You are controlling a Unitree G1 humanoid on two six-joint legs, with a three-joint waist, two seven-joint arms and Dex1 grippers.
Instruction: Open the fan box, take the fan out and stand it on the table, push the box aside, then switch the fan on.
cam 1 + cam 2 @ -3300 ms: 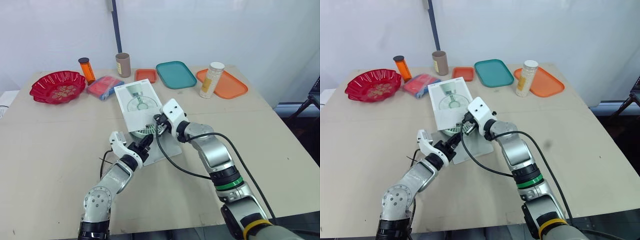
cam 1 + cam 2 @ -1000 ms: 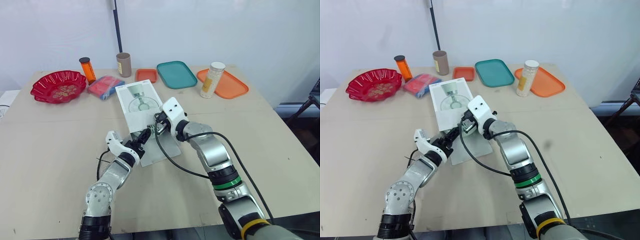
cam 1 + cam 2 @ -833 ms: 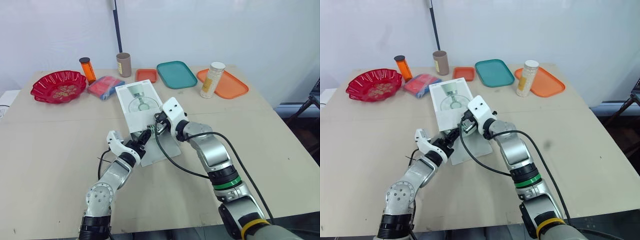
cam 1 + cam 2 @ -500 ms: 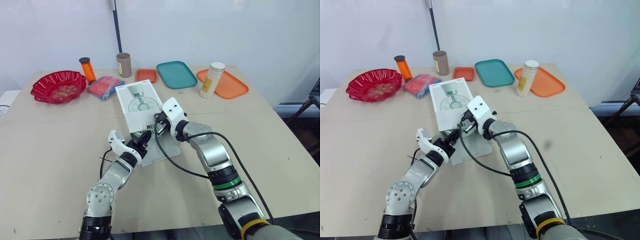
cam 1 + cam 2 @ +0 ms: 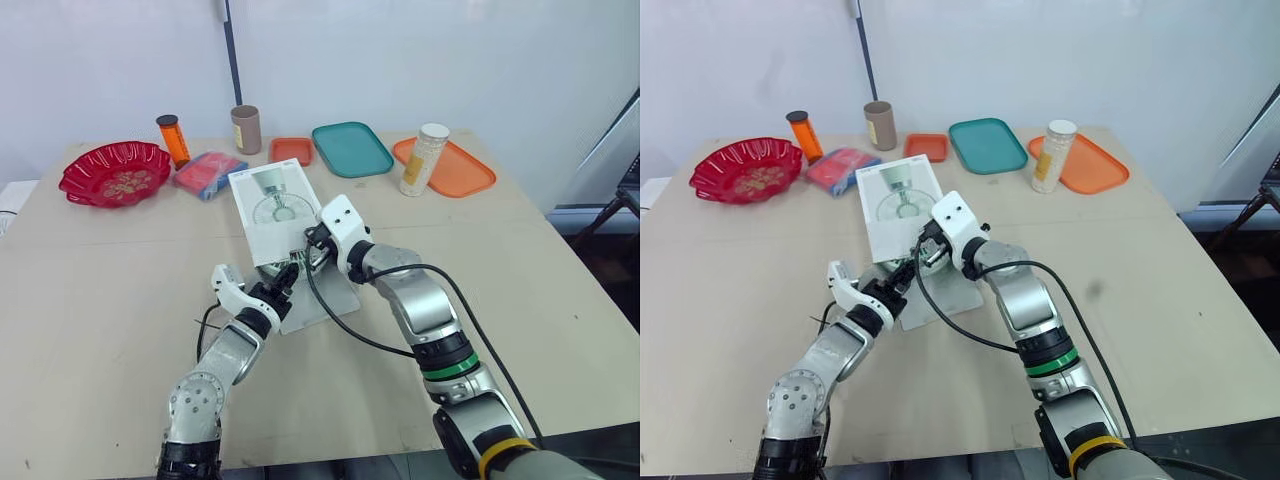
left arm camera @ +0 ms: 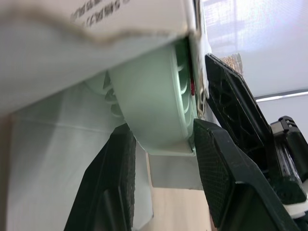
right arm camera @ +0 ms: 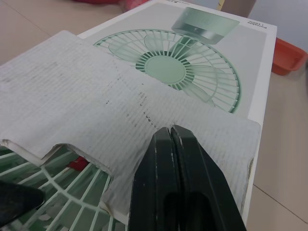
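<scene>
The white fan box (image 5: 272, 205) lies flat mid-table, its near end open and a flap (image 5: 325, 295) spread on the table. The pale green fan (image 6: 154, 106) pokes out of that opening; its grille (image 7: 62, 192) shows under the upper flap. My left gripper (image 5: 281, 283) is at the opening, with one black finger (image 6: 110, 183) on each side of the fan's rim, gripping it. My right gripper (image 5: 305, 252) is shut, and its fingertips (image 7: 168, 144) press on the box's upper flap just above the opening.
Along the far edge stand a red bowl (image 5: 102, 172), an orange bottle (image 5: 173, 140), a red-and-blue packet (image 5: 209, 173), a brown cup (image 5: 245, 129), a small orange tray (image 5: 291, 150), a teal tray (image 5: 351, 148) and an orange tray (image 5: 460, 168) with a jar (image 5: 424, 158) in front of it.
My left gripper has stayed at the box's open end since the earliest frame. The right gripper has stayed on the box's upper flap.
</scene>
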